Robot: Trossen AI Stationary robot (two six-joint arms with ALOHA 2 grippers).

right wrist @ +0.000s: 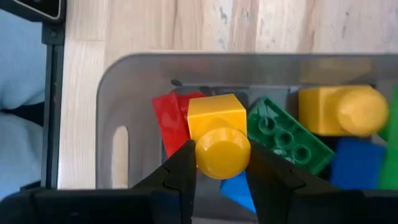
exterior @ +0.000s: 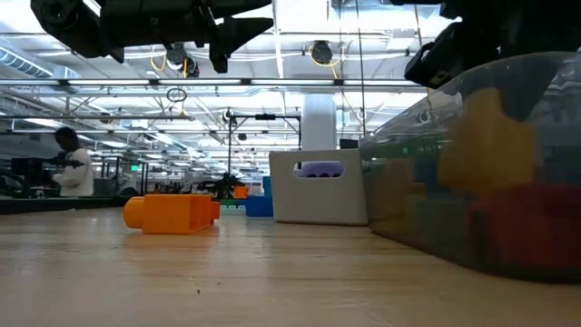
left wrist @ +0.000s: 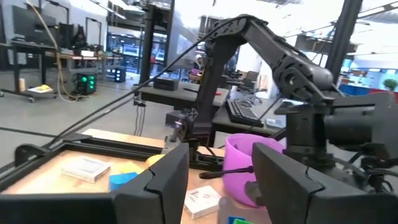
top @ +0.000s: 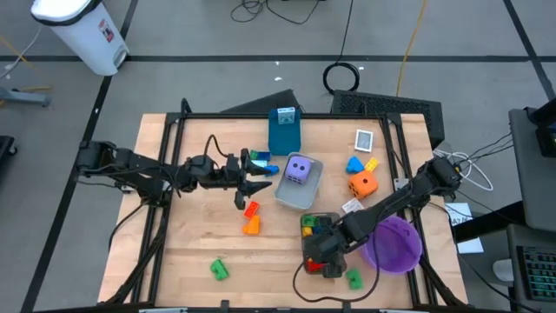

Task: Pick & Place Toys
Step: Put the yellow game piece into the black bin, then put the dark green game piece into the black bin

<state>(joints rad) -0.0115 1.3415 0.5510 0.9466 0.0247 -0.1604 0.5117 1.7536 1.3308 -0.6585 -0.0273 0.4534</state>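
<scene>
A grey tray (right wrist: 134, 81) near the table's front edge holds red, green, blue and yellow bricks. My right gripper (right wrist: 221, 171) hangs over that tray (top: 306, 217), pointing steeply down, shut on a yellow brick (right wrist: 216, 115). My left gripper (top: 259, 183) hovers level at mid-table, open with nothing between its fingers (left wrist: 168, 180), just left of a second grey tray (top: 313, 193) that holds the purple die (top: 298, 169). The orange die (top: 363, 183) rests on the table at the right. Loose bricks lie around: orange and red (top: 252, 217), green (top: 217, 269), blue (top: 354, 163). My right gripper pinches the yellow brick by its round stud (right wrist: 222, 152) between its two fingers. The fingers come from above, slanting down. The brick's square body points away from the gripper toward the tray, above the red and blue bricks; whether it rests on them does not show.
A purple bowl (top: 393, 243) stands right of the near tray, under the right arm. A blue box (top: 284, 130) and a small card (top: 363, 139) are at the far side. Another green brick (top: 354, 278) lies by the front edge. A person (exterior: 73, 168) is far off in the room.
</scene>
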